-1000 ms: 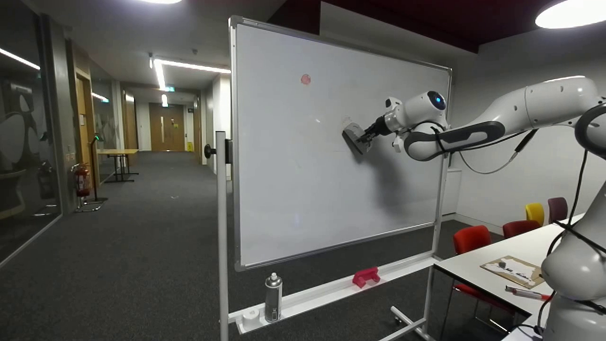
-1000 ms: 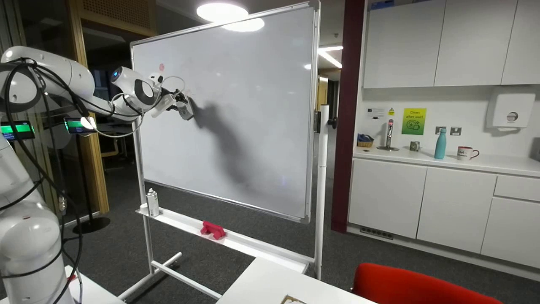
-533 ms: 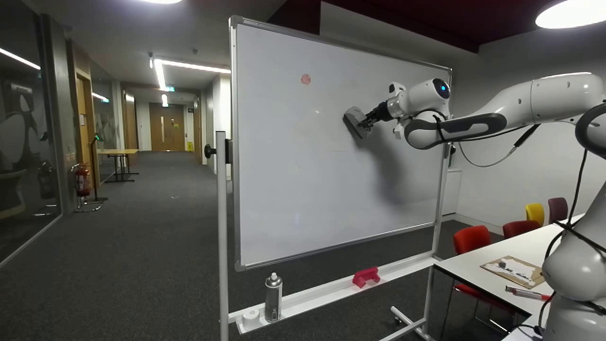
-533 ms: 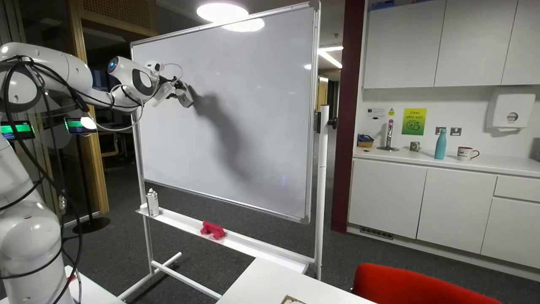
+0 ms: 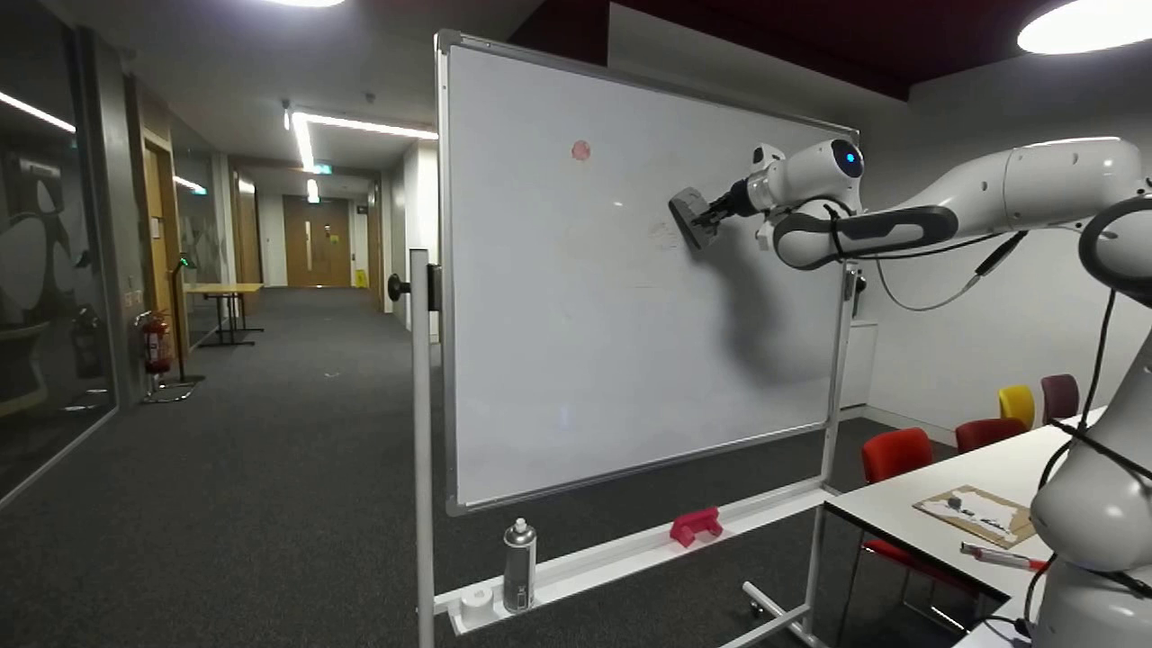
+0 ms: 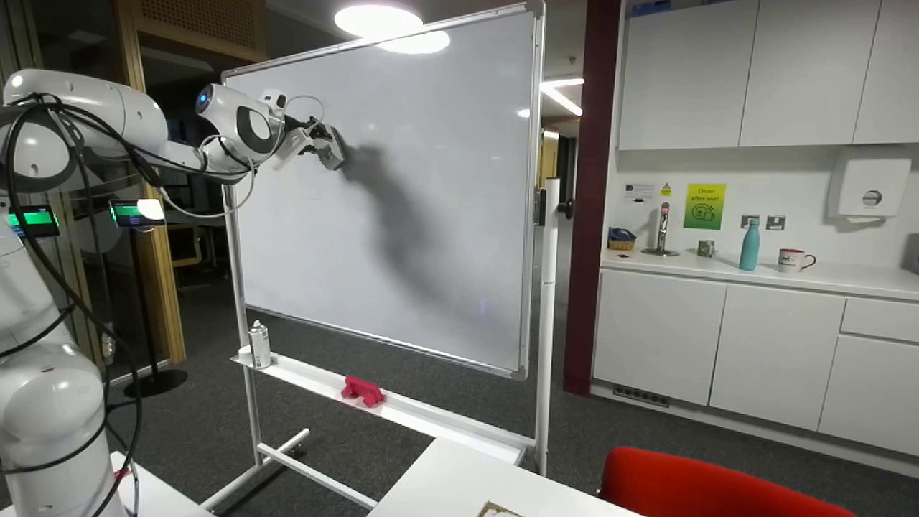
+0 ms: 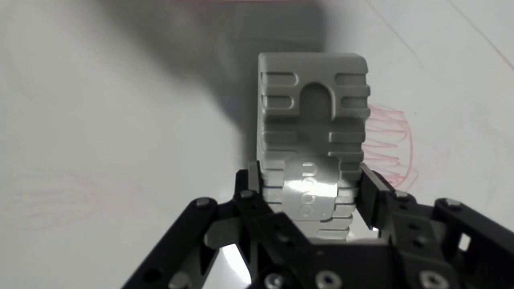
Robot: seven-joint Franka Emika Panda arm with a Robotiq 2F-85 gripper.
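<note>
The mobile whiteboard (image 5: pixel 558 360) fills the middle of both exterior views, hung on a metal stand. The Franka Panda arm (image 5: pixel 1053 189) comes in from 3 o'clock in an exterior view, and its shadow (image 5: pixel 751 315) falls on the board. A white table (image 5: pixel 882 498) stands between 4 and 5 o'clock from the arm's end, and the stand's white tray (image 5: pixel 612 569) runs under the board, at 6 o'clock.

The Robotiq gripper (image 7: pixel 309 182) is clamped on a grey whiteboard eraser (image 7: pixel 315 108): in the wrist view its black fingers (image 7: pixel 371 196) press the two long sides, at 9 and 3 o'clock. The eraser lies lengthwise between the jaws, the longer part reaching past the fingertips toward 12 o'clock, the end with the silver plate (image 7: pixel 310 204) running back between them toward 6. In an exterior view the eraser (image 5: pixel 693 216) is tilted, at about 1 o'clock from the board's centre, its dark face toward the board; whether it touches, I cannot tell.

On the tray an aerosol can (image 5: pixel 520 567) stands upright at 7 o'clock from the eraser, a red plastic holder (image 5: pixel 696 526) at 6.

A red scribble (image 7: pixel 387 148) shows at the eraser's 3 o'clock edge; a faint pink scribble (image 7: pixel 56 200) lies well apart, at about 9.
</note>
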